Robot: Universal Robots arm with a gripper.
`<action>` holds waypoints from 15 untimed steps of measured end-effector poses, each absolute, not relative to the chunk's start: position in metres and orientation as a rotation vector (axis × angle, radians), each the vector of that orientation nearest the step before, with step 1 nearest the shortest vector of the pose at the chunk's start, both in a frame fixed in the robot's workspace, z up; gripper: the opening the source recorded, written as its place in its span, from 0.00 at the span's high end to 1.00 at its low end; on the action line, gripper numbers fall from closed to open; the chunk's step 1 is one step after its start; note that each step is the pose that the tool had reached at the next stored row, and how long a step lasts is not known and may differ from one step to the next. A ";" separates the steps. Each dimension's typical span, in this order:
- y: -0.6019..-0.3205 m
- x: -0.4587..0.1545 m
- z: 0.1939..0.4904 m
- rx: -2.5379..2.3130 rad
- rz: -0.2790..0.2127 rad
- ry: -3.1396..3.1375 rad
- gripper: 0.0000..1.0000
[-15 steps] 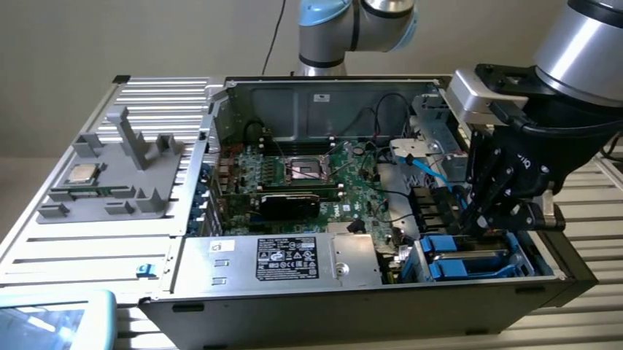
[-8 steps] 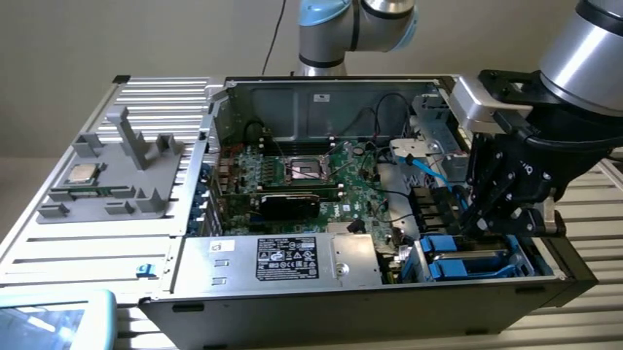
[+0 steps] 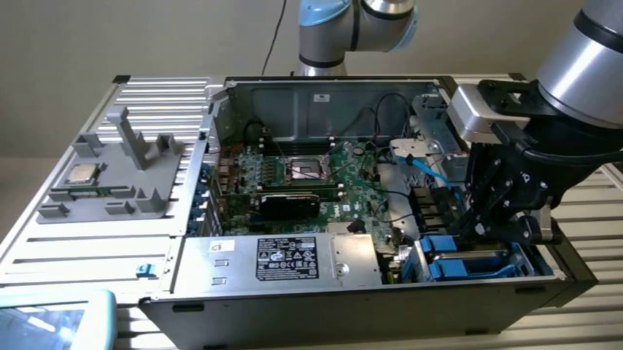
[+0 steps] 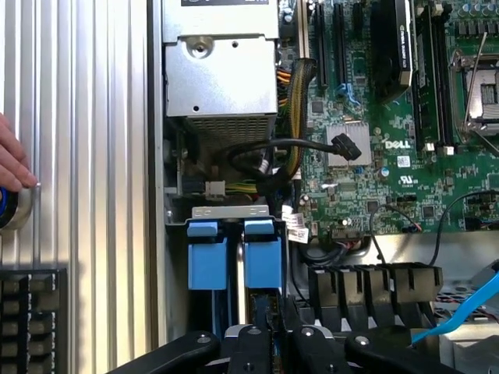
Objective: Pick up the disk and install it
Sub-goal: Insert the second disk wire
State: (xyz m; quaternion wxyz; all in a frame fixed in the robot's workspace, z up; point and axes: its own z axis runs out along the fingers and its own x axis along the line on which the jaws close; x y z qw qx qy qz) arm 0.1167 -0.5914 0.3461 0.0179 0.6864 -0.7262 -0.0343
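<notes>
Exterior view: raised, angled down across the open computer case [image 3: 322, 197] from its front, moderately near. Wrist view: close, looking straight down into it. Both share the blue drive bays [image 3: 467, 255] [image 4: 234, 261] and motherboard [image 3: 302, 179] [image 4: 390, 140].

There is one robot gripper [image 3: 494, 232]. There are two blue disk carriers [image 4: 234, 261] in the computer case [image 3: 292, 306]. One small chip [image 3: 81, 173] sits on one grey tray [image 3: 127, 175].
</notes>
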 end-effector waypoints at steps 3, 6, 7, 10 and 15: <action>-0.591 0.117 0.345 2.132 -0.107 -2.256 0.84; -0.590 0.117 0.345 2.133 -0.107 -2.256 0.84; -0.590 0.117 0.345 2.133 -0.107 -2.255 0.84; -0.590 0.117 0.345 2.134 -0.107 -2.255 0.84; -0.590 0.117 0.345 2.136 -0.104 -2.255 0.84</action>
